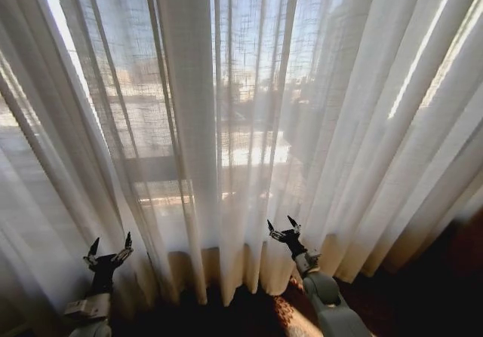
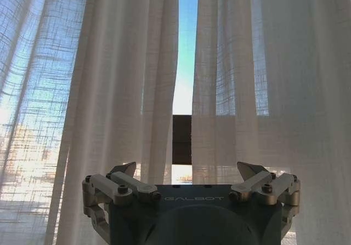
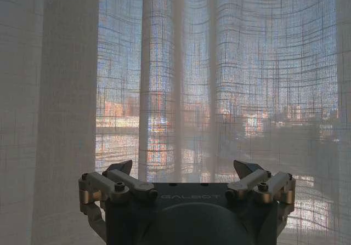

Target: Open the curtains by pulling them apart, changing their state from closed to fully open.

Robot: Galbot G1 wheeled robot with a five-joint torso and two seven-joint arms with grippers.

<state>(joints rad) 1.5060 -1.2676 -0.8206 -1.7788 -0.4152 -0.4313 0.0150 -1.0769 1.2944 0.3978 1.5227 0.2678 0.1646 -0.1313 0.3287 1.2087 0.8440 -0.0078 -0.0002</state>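
I see thin, see-through white curtains (image 1: 249,126) with long folds hanging in front, while my left gripper (image 1: 108,256) at 7 o'clock and right gripper (image 1: 283,228) at 5 o'clock spread their pointy metal fingers wide, holding nothing.

bright window (image 2: 185,47), dark floor (image 1: 423,292)

Curtains (image 1: 226,126): sheer, loosely woven cloth, matt, translucent, pleated. Left gripper (image 2: 189,174) and right gripper (image 3: 186,171): matt grey metal links, dark smooth casing.
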